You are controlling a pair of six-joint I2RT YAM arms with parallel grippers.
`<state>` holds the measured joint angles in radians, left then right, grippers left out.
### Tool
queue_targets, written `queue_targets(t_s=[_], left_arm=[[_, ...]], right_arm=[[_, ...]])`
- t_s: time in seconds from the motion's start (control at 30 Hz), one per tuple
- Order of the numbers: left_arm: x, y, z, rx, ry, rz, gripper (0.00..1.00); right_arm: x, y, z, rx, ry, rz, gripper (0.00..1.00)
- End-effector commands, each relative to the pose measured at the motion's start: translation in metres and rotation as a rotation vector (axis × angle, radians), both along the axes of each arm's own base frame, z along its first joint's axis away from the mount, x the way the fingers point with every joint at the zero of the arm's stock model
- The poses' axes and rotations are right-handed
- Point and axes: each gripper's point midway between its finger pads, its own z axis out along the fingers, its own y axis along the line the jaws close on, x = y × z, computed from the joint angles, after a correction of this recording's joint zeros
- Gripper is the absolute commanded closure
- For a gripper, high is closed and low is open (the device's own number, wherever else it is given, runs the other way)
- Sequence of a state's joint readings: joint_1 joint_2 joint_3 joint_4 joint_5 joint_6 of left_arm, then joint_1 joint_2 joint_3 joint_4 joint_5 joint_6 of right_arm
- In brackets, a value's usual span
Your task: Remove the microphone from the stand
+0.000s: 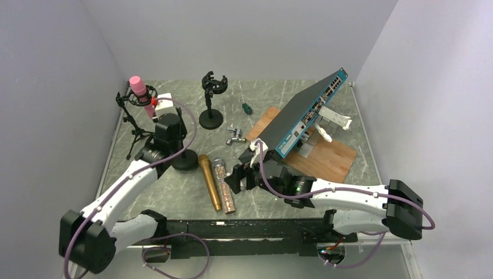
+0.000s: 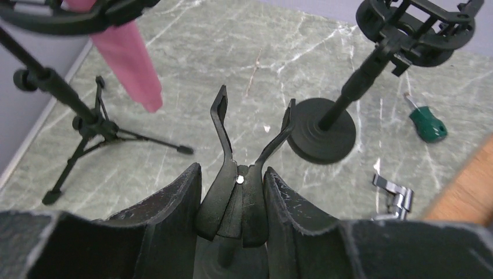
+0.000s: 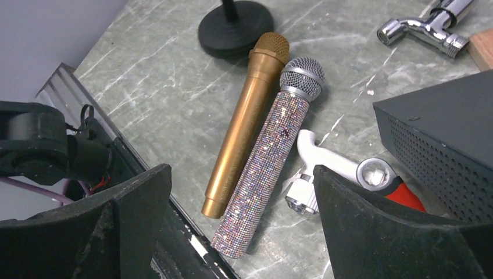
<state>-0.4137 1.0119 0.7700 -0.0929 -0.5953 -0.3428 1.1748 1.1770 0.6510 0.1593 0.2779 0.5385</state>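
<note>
Top external view shows the left arm stretched forward, its pincer (image 1: 167,135) clamped on the stand (image 1: 185,161) clip (image 2: 241,174). The right arm folds inward, its pincer (image 1: 241,174) spread wide above the glitter microphone (image 1: 224,187), which lies on the bench (image 1: 267,99) beside a gold microphone (image 1: 209,181).

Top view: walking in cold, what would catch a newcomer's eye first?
The pink mic at back left, and the switch propped at a tilt over the board on the right. Near centre, the gold mic and glitter mic lie side by side, and the left gripper clamps an empty clip.
</note>
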Motion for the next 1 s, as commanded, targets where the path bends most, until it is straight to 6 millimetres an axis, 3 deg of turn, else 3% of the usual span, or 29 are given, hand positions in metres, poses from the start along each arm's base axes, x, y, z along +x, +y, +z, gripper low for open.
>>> queue_targets(t_s=[0.0, 0.37, 0.57, 0.67, 0.77, 0.83, 0.97], left_arm=[[0.038, 0.007, 0.059, 0.050, -0.176, 0.070, 1.00], [0.139, -0.001, 0.108, 0.087, -0.314, 0.045, 1.00], [0.203, -0.001, 0.105, 0.066, -0.372, -0.020, 1.00], [0.215, -0.008, 0.100, 0.101, -0.414, -0.063, 1.00], [0.221, -0.007, 0.078, 0.107, -0.392, -0.050, 1.00], [0.221, -0.003, 0.059, 0.068, -0.370, -0.031, 0.90], [0.209, 0.012, 0.035, -0.017, -0.321, 0.041, 0.48]], right_arm=[[0.011, -0.011, 0.021, 0.049, -0.104, -0.034, 0.06], [0.018, -0.018, 0.011, -0.005, -0.162, -0.040, 0.03], [0.017, -0.020, 0.010, -0.008, -0.172, -0.031, 0.03], [0.018, -0.025, 0.012, -0.007, -0.187, -0.043, 0.02], [0.020, -0.030, 0.014, -0.006, -0.201, -0.059, 0.02], [0.021, -0.032, 0.015, -0.002, -0.204, -0.064, 0.02], [0.020, -0.033, 0.017, -0.001, -0.199, -0.061, 0.02]])
